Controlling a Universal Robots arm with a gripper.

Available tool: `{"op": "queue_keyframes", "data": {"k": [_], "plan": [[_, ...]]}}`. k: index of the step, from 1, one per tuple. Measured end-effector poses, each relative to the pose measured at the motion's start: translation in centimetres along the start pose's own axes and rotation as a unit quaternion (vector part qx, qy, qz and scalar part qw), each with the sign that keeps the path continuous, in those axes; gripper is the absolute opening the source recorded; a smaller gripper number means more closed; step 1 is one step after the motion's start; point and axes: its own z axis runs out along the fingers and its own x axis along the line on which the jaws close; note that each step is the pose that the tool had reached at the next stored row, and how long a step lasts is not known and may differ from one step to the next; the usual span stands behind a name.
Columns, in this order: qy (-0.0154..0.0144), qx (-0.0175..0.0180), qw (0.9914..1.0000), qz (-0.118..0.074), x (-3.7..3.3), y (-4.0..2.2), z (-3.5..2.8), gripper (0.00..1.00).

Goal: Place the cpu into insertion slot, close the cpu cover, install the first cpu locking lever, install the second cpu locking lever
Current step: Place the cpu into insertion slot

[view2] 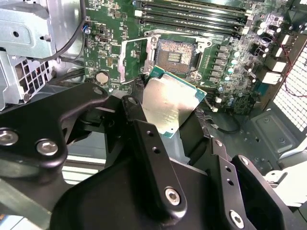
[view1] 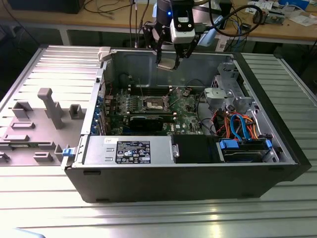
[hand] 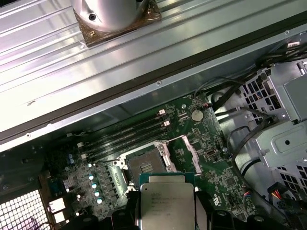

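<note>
**Exterior view, read from its left to its right.** At the left I see a grey moulded fixture tray (view1: 29, 124) on the ribbed table (view1: 158, 218), just beside the open computer case (view1: 173, 181). Inside the case, against the wall nearest the camera, sits the power supply (view1: 130, 150). Beyond it, on the green board, lies the insertion slot (view1: 154, 103), its dark centre uncovered. Just right of the slot the gripper (view1: 173, 58) hangs above the case. Its fingers are drawn in part-way and pinch the cpu (view1: 167, 64) by two opposite edges, well clear of the board. At the right stand the drive bay (view1: 245, 148) and coloured cables (view1: 237, 124).

**Second wrist view.** I see the chip tilted, its silver top showing, and the cpu cover (view2: 123, 57) swung open beside the socket.
</note>
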Motion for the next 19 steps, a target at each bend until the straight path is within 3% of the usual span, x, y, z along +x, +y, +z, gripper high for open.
{"op": "queue_keyframes", "data": {"k": [6,12,17,19], "plan": [[-0.0002,0.0000,1.00000,0.002,0.00,0.00,0.00,0.55],[-0.0028,-0.0005,0.99945,0.033,0.00,0.00,0.02,0.55],[-0.0029,-0.0004,0.99938,0.035,-0.03,-0.08,0.06,0.55],[-0.0037,-0.0006,0.99896,0.045,-0.04,-0.09,0.15,0.55]]}}
